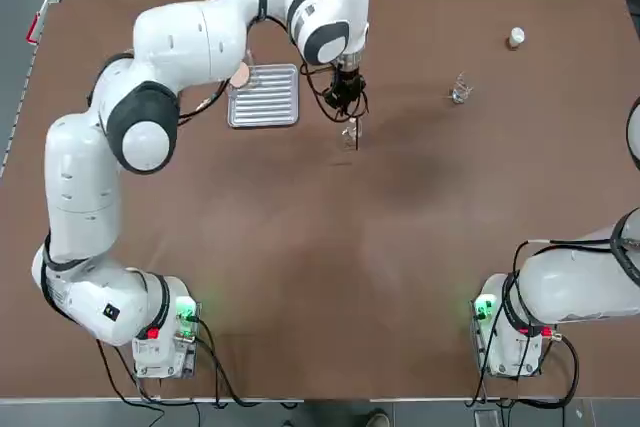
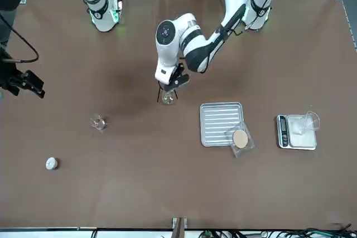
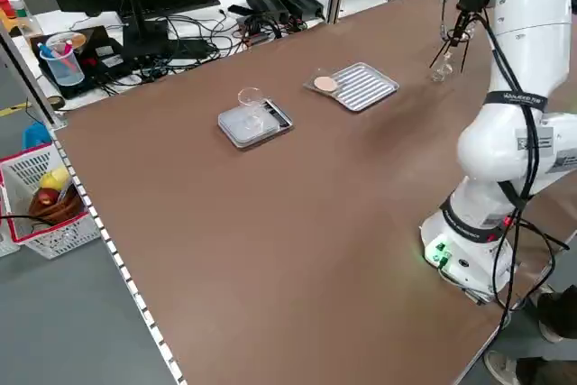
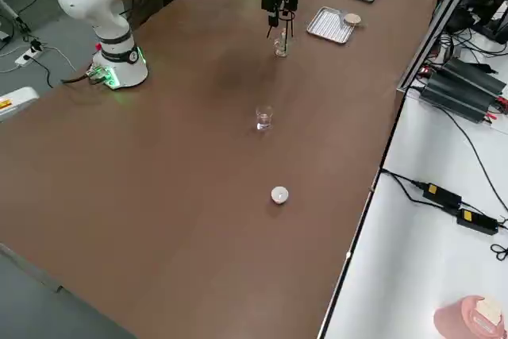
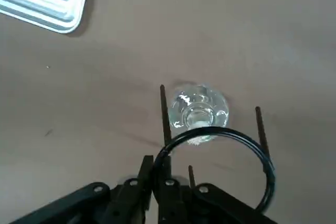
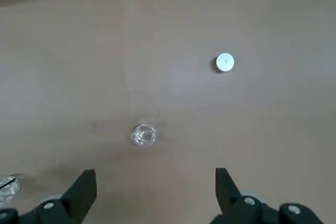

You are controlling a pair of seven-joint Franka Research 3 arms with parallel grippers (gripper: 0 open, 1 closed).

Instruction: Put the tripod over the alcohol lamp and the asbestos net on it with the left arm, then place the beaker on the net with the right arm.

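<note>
Half the asbestos net [image 1: 240, 75] hides under the left arm [image 1: 190, 42].

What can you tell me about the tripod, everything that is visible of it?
The tripod is a thin black wire ring on three straight, slim legs, metal by its look. The left gripper is shut on its ring and holds it upright, partly above the clear glass alcohol lamp. Its legs do not touch the table.

The brown table [image 1: 300, 247] bears a ribbed tray [image 1: 264, 95], scale [image 2: 295, 132], alcohol lamp [image 2: 168, 98], beaker [image 1: 460, 92] and white bottle [image 1: 516, 38].
</note>
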